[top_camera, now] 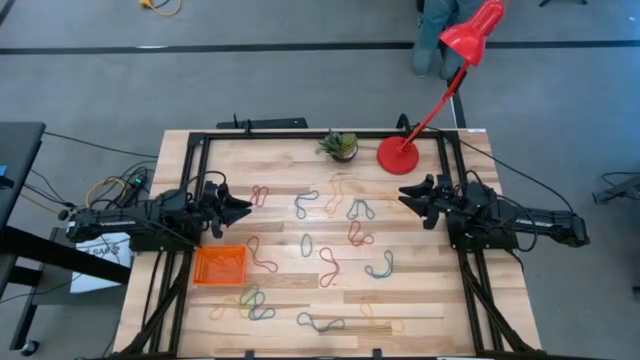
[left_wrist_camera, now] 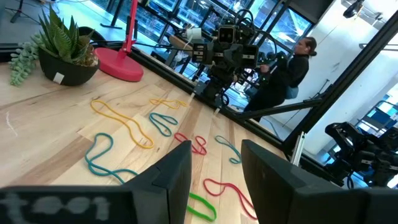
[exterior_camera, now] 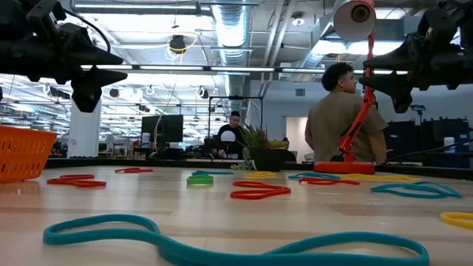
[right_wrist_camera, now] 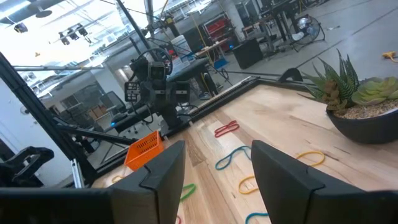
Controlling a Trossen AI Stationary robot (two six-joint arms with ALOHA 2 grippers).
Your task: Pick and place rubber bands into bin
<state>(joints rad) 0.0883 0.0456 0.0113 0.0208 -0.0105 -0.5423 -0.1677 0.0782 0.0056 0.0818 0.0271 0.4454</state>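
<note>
Near the tabletop's (top_camera: 420, 300) left edge sits the bin (top_camera: 219, 265), long axis across the table; rubber bands (top_camera: 327, 260) (none inside it) lie scattered flat. Left gripper (top_camera: 240, 208) and right gripper (top_camera: 408, 199) hover open, empty.

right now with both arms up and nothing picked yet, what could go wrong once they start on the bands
Near the bin, several rubber bands overlap in a tangle at the table's front, so the open left gripper may lift more than one or drag the pile. The bands are thin and flat on the wood, so a pinch could slip off. On the open right gripper's side, the potted plant and red lamp base stand close, so far-edge reaches risk a bump.
</note>
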